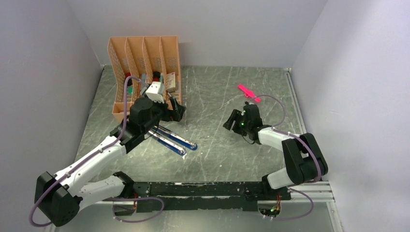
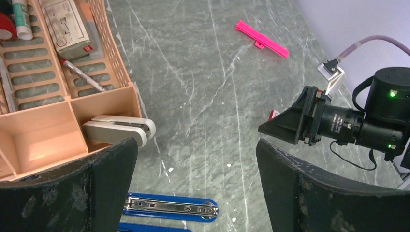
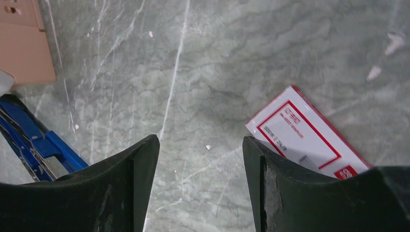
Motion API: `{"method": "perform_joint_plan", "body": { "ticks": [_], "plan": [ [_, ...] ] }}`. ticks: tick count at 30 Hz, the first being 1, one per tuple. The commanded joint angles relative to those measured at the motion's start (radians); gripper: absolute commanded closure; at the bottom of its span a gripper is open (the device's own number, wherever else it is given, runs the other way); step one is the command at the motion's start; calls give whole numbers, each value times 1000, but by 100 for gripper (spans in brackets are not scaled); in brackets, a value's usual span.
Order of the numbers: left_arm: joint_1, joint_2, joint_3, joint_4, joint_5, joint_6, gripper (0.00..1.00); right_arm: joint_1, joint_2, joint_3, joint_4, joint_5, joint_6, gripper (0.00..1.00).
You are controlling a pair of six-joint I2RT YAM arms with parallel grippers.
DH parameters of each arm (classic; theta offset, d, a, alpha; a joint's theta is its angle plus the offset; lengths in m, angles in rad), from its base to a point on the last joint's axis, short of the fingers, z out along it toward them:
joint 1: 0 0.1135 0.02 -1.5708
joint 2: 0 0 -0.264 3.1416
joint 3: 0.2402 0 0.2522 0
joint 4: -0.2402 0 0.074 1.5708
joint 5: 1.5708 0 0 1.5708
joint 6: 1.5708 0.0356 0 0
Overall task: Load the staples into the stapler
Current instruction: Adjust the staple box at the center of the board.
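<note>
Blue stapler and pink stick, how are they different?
The blue stapler has shiny metal inside; the pink stick is plain pink all over. The stapler is swung open into two long arms; the stick is one piece and looks shorter. The stapler lies near the peach organizer; the stick lies farther back, beyond the right gripper. Both lie flat on the table, not held.

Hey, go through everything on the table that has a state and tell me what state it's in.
stapler: swung open, lying flat on the table.
staple box: flat on the table, not held; open or closed, cannot tell.
left gripper: jaws open, empty.
right gripper: jaws open, empty, box beside it.
pink stick: lying loose on the table.
organiser: on the table, some compartments filled.
</note>
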Motion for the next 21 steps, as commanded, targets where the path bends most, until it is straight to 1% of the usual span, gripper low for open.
{"method": "perform_joint_plan", "body": {
  "ticks": [1, 2, 4, 7, 9, 11, 13, 17, 21],
  "plan": [
    [6, 4, 37, -12, -14, -25, 4, 8, 13, 59, -51, -68, -111, 32],
    [5, 4, 38, -12, -13, -25, 4, 9, -10, 63, -67, -70, -135, 32],
    [6, 16, 39, -9, -11, -25, 4, 8, -74, 61, -104, -4, -169, 32],
    [5, 36, 44, -1, 0, -25, 4, 7, -159, 57, -173, 181, -167, 32],
    [6, 53, 50, 3, 13, -25, 4, 3, -170, 50, -187, 305, -161, 32],
    [5, 69, 58, 3, 27, -25, 5, -5, -143, 65, -207, 380, -179, 30],
    [6, 80, 63, 2, 39, -24, 5, -12, -87, 102, -232, 415, -203, 28],
    [5, 89, 70, -4, 55, -18, 5, -22, 15, 172, -260, 431, -251, 25],
    [6, 81, 73, -13, 57, -8, 5, -31, 65, 202, -264, 379, -263, 24]
  ]
}}
